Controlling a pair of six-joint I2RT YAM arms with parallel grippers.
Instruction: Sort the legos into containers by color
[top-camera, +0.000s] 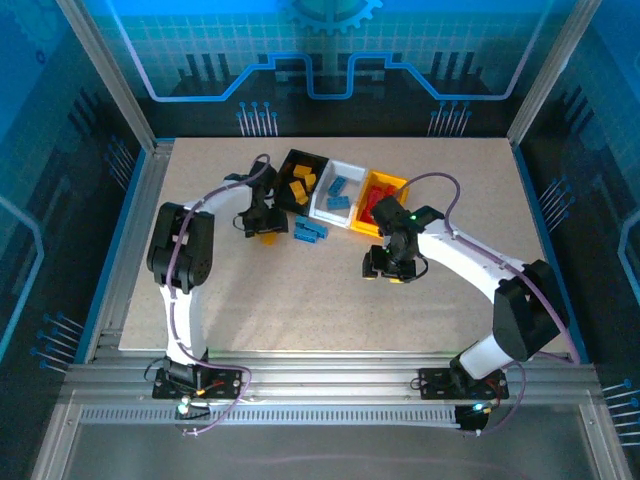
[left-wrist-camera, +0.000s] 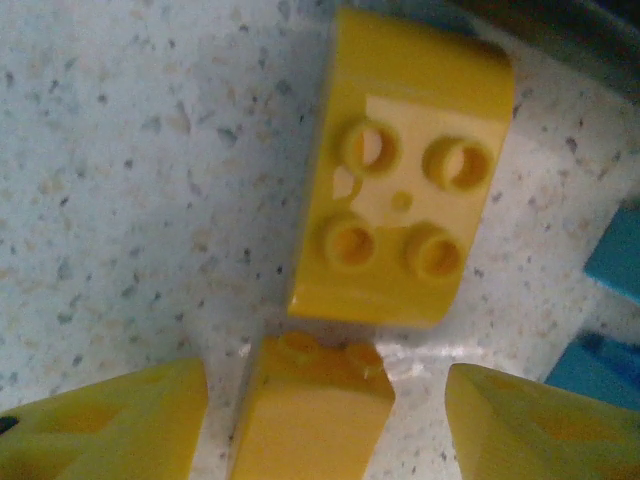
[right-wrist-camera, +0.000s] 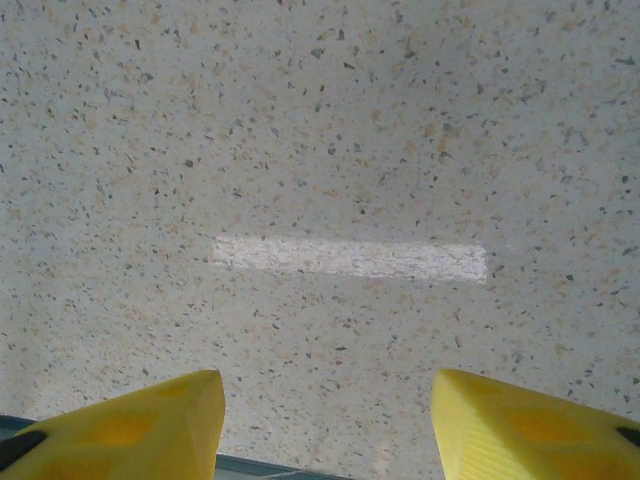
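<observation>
My left claw (top-camera: 267, 235) stands apart, a yellow brick (left-wrist-camera: 315, 415) between its fingers on the desk (left-wrist-camera: 120, 200), just beside the black bin (top-camera: 287, 165). Light, hard, slick, I judge: I'd pinch its flat sides. Right claw (right-wrist-camera: 325, 400) apart, empty.

Left arm (top-camera: 182, 300) and right arm (top-camera: 470, 265): white links, black joint housings, thin purple cables (top-camera: 445, 185). The right gripper (right-wrist-camera: 325, 380) has yellow fingers (right-wrist-camera: 150, 425); a green light (top-camera: 411, 215), perhaps an LED, glows on its wrist.

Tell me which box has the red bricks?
The yellow bin, rightmost in the row. The black bin holds yellow bricks, the white bin blue bricks.
</observation>
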